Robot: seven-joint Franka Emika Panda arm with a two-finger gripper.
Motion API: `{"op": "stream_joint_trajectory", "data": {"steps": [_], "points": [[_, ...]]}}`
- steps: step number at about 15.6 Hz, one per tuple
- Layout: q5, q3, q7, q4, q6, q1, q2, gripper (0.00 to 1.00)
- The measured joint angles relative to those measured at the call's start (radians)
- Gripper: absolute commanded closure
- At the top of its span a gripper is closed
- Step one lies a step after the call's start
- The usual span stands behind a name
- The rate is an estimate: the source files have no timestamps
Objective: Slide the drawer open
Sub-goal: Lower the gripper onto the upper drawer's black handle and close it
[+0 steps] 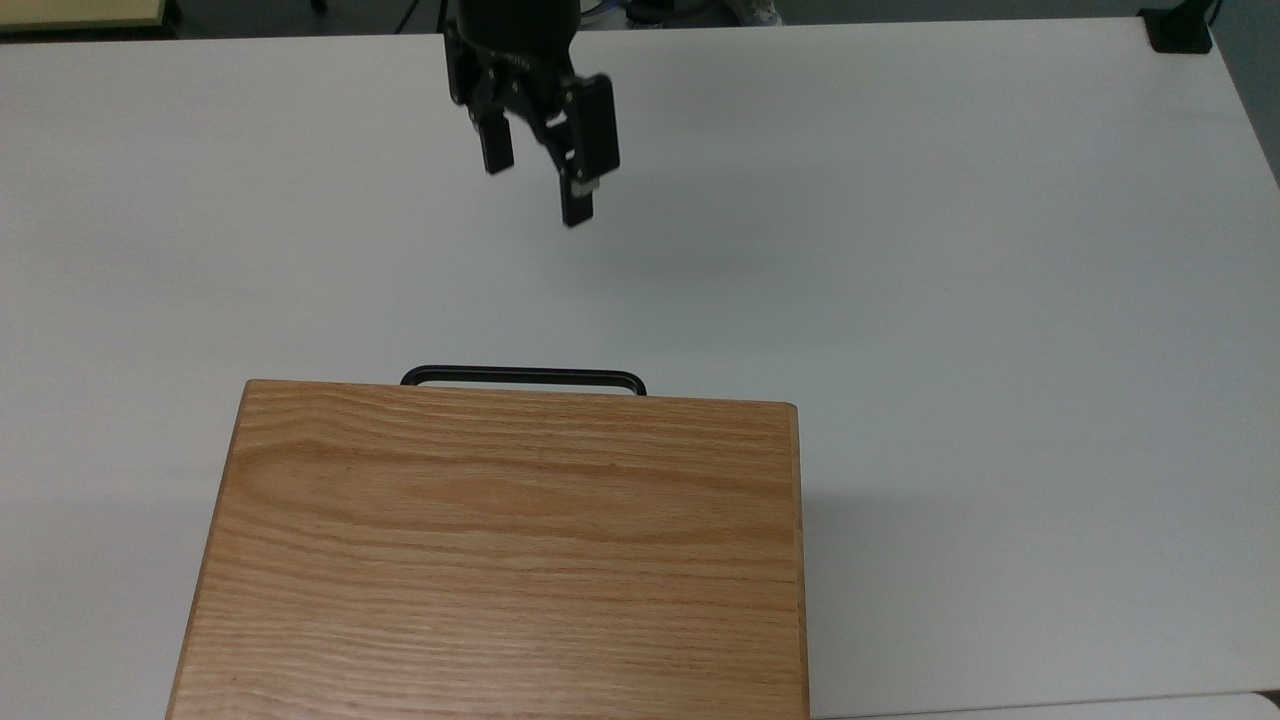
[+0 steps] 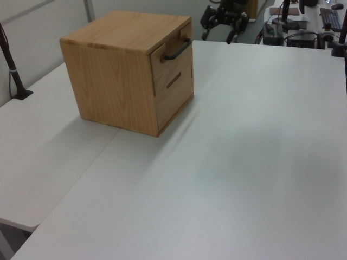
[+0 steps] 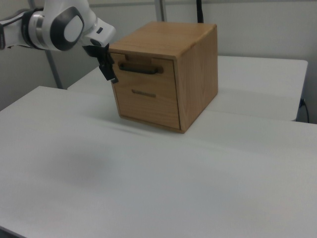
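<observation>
While my gripper (image 1: 537, 190) hangs above the white table (image 1: 950, 250) with its fingers spread wide and nothing between them, the drawer (image 3: 144, 71) sits shut in the cabinet (image 1: 500, 560), well ahead of the fingertips. Its black bar handle (image 1: 522, 378) juts toward me, slightly toward the top view's top. I judge the wide spread suits straddling that bar. Approach already begun; pull direction would be back toward me.

One cabinet (image 3: 163, 74), two drawer (image 3: 141, 67) fronts (one black bar handle (image 1: 522, 377)), one gripper (image 1: 538, 170), one table (image 1: 950, 250).
</observation>
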Motion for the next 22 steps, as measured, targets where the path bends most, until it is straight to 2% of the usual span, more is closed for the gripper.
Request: {"op": "stream_joint_trajectory", "data": {"steps": [1,2,6,11,14,15,18,19,21,22], "points": [[0.011,0.000,0.052,0.008,0.042,-0.002,0.017,0.72],[0.022,-0.001,0.096,0.016,0.079,-0.003,0.035,0.82],[0.074,-0.008,0.173,0.052,0.193,-0.020,0.112,0.82],[0.080,-0.008,0.230,0.141,0.281,-0.042,0.228,0.81],[0.087,-0.008,0.244,0.150,0.292,-0.043,0.240,0.81],[0.087,-0.008,0.245,0.150,0.292,-0.043,0.242,0.77],[0.087,-0.008,0.246,0.151,0.296,-0.043,0.248,0.57],[0.087,-0.008,0.246,0.151,0.299,-0.044,0.251,0.59],[0.087,-0.008,0.246,0.151,0.319,-0.044,0.267,0.82],[0.087,-0.008,0.246,0.152,0.325,-0.044,0.273,0.88]]}}
